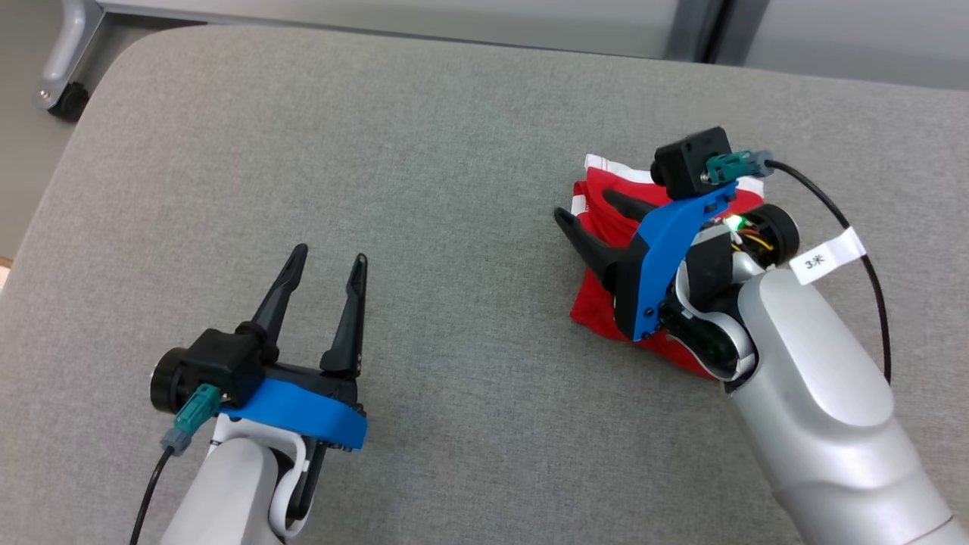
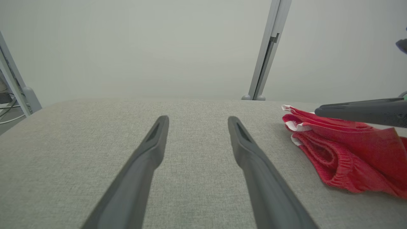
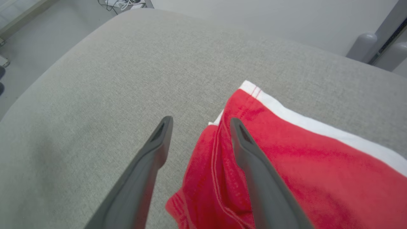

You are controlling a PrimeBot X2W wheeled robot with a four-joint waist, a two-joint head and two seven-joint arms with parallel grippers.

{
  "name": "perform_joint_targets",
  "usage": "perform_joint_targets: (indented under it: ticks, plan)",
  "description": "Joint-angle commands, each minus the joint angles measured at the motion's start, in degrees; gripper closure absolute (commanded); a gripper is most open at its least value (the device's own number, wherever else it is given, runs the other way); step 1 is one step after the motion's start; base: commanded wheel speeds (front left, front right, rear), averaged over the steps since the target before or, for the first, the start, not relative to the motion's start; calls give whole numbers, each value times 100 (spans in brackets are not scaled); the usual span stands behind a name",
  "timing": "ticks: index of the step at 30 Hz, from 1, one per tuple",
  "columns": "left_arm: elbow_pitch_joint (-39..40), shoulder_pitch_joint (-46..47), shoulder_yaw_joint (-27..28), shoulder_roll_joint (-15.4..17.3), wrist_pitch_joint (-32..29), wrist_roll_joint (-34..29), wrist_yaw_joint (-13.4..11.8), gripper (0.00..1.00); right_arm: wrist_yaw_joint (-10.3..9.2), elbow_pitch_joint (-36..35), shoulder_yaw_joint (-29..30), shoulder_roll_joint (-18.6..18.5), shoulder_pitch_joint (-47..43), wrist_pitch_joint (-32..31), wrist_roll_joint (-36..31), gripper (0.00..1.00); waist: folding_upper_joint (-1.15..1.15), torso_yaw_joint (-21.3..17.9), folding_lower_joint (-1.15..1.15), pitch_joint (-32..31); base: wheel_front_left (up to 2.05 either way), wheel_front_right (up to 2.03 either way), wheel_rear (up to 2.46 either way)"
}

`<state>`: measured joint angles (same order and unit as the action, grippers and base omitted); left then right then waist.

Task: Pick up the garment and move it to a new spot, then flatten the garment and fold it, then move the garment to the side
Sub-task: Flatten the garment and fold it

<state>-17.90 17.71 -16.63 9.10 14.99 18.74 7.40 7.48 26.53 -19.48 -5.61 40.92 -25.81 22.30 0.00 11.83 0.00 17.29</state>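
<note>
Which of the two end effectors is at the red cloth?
The right end effector: its open fingers straddle the edge of the red garment; the left end effector hovers over the grey surface, apart.

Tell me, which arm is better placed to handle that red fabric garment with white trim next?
Probably the right. The right gripper hangs open directly over the red fabric garment with white trim; the left gripper, also open, is over the bare grey padded table, well apart from it.

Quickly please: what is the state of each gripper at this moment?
Left gripper: open, holding nothing, over the grey table.
Right gripper: open, holding nothing, over the edge of the red garment.
</note>
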Motion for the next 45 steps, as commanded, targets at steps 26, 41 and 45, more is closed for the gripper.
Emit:
perform_joint_targets:
  ticks: [26,41,45]
  plan:
    - [-4,-62,-16,99,26,-8,9,0,3,41,246,-774,-1013,1014,-725,100,0,-140,0,-281,0,0,0]
    - [-66,-347,271,149,25,-64,8,0,2,-1635,-1961,-844,-1688,691,1094,100,0,-543,0,-648,0,0,0]
    - [-74,-483,491,158,26,-68,5,0,3,-1900,-1498,-786,-1968,1210,990,15,0,-744,0,-801,0,0,0]
